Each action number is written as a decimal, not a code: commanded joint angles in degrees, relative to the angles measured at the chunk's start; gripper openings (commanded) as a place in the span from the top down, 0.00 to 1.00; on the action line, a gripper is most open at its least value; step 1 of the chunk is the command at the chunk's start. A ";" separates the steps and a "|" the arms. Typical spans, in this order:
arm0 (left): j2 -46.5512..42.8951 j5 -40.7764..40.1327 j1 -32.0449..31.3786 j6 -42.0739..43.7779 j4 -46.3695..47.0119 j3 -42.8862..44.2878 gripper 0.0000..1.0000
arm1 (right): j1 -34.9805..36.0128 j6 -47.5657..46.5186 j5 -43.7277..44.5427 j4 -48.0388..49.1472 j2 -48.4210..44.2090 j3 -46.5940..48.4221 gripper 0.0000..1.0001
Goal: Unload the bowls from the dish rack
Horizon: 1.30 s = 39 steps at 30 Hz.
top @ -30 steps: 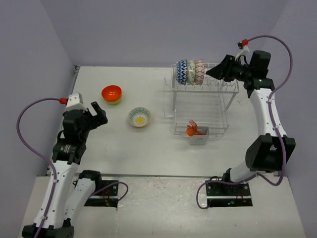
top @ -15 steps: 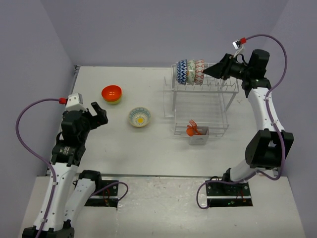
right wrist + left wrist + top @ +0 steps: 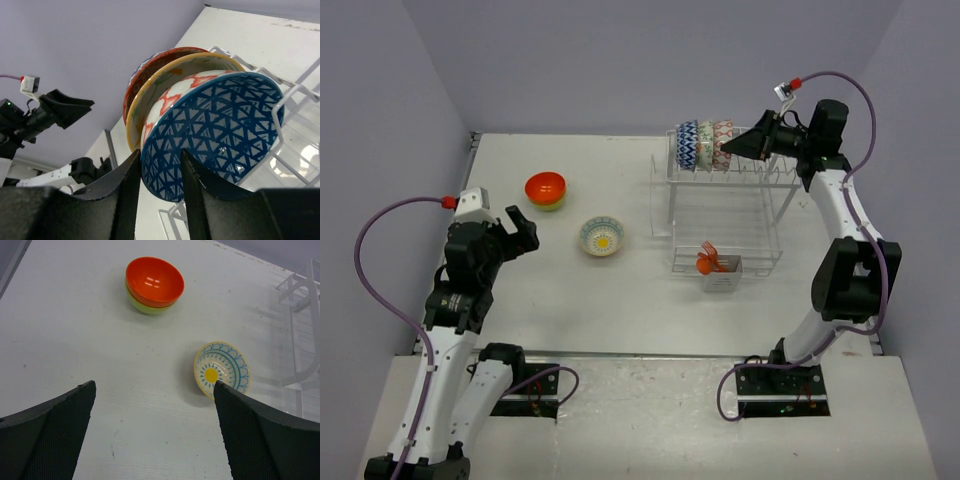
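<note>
The white wire dish rack (image 3: 725, 215) stands at the back right. Three bowls stand on edge in its top row: blue-white zigzag (image 3: 687, 145), green-white (image 3: 705, 145) and red-pink patterned (image 3: 722, 143). My right gripper (image 3: 730, 148) is open, and its fingers straddle the rim of the red-pink bowl (image 3: 215, 125), which is blue-triangled inside. The green-white bowl (image 3: 165, 80) stands to the left of it. On the table, an orange bowl (image 3: 545, 186) is nested in a lime-green bowl (image 3: 551, 204), and a pale yellow bowl (image 3: 602, 236) sits beside them. My left gripper (image 3: 520, 230) is open and empty, hovering near these.
A small white caddy (image 3: 722, 276) on the rack's front holds orange utensils (image 3: 707, 261). Grey walls close the table at the back and both sides. In the left wrist view the rack's edge (image 3: 300, 315) shows at the right.
My right gripper has moved left along the rack's top row until its fingers are around the red-pink bowl's rim. The left arm has not moved.
</note>
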 commanded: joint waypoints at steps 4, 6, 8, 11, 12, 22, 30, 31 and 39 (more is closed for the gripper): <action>0.71 1.40 -0.26 1.60 2.62 -0.37 0.00 | 0.86 8.73 -4.59 14.30 1.78 -0.89 0.67; 0.54 1.48 -0.26 1.60 2.62 -0.37 0.00 | 0.86 11.89 -5.30 18.34 2.22 -1.78 0.75; 0.36 1.49 -0.26 1.60 2.71 -0.45 0.00 | 0.86 12.17 -5.04 18.45 2.57 -1.87 0.84; 0.18 1.49 -0.26 1.60 2.80 -0.54 0.00 | 0.86 12.26 -5.12 18.88 2.40 -2.48 0.95; 0.27 1.66 -0.35 1.60 2.80 -0.54 0.00 | 0.69 12.35 -5.04 19.15 1.88 -2.74 0.95; 0.18 1.66 -0.35 1.69 2.80 -0.54 0.00 | -0.37 18.39 -5.56 27.58 -1.64 -5.29 1.00; 0.10 1.57 -0.26 1.69 2.80 -0.54 0.00 | -1.78 22.02 -5.56 34.53 -5.07 -6.35 1.00; 0.18 1.66 -0.26 1.69 2.89 -0.63 0.00 | -1.86 22.28 -5.48 34.62 -5.16 -6.26 1.00; 0.10 1.31 -0.26 1.69 2.80 -0.63 0.00 | -3.80 23.42 -3.19 36.90 -8.76 -7.75 1.00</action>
